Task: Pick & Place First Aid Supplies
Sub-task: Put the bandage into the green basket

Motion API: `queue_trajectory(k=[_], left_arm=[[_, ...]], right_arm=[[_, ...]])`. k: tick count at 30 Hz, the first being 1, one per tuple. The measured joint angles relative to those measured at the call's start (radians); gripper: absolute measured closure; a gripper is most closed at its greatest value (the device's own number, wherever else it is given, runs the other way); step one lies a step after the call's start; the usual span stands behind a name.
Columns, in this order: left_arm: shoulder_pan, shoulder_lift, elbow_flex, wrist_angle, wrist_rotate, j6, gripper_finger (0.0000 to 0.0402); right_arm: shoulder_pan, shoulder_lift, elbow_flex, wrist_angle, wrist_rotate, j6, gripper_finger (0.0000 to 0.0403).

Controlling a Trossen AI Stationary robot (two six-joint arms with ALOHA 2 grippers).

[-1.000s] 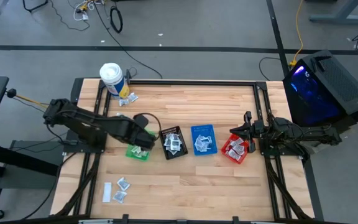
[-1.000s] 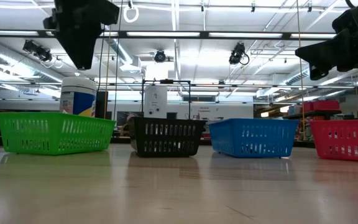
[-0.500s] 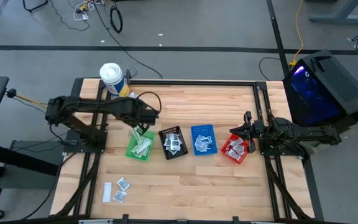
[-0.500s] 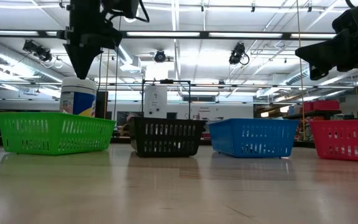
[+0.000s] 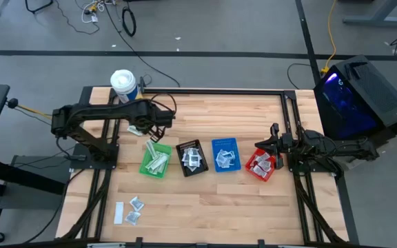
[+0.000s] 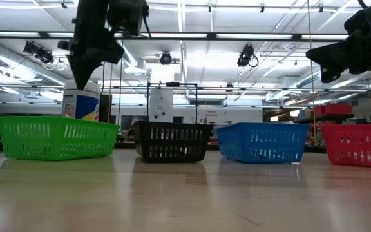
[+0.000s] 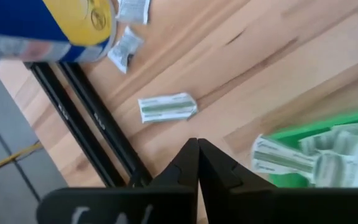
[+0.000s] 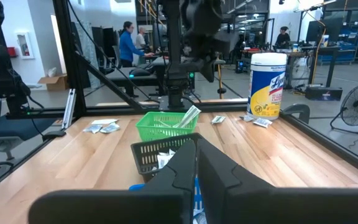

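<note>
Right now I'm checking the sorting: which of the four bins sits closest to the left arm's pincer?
The green bin, at the left end of the row. The left pincer hangs shut just behind it; the black, blue and red bins lie farther right.

high: overhead, straight down on whole table point(image 5: 205, 200) | low: tabletop height, level, facing row of bins and room | left wrist: close, angled down at green bin point(image 7: 303, 134) | right wrist: level across table | shared: green bin, white tub point(image 8: 267, 84)
</note>
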Motion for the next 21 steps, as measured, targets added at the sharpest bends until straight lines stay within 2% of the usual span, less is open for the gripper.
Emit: queue_trajectory(k=[5,11,21], left_arm=[[0.012,0.0,-0.093,0.013,0.024,-0.01,0.0393],[0.042,0.0,-0.193,0.129,0.084,0.01,0.0396],[0.065,0.001,-0.233,0.186,0.2,0.071,0.0397]], right_arm=[[0.0,0.0,0.0,0.0,0.0,0.0,0.038],[0.0,0.0,0.0,0.0,0.0,0.0,0.038],[0.0,0.0,0.0,0.0,0.0,0.0,0.038]])
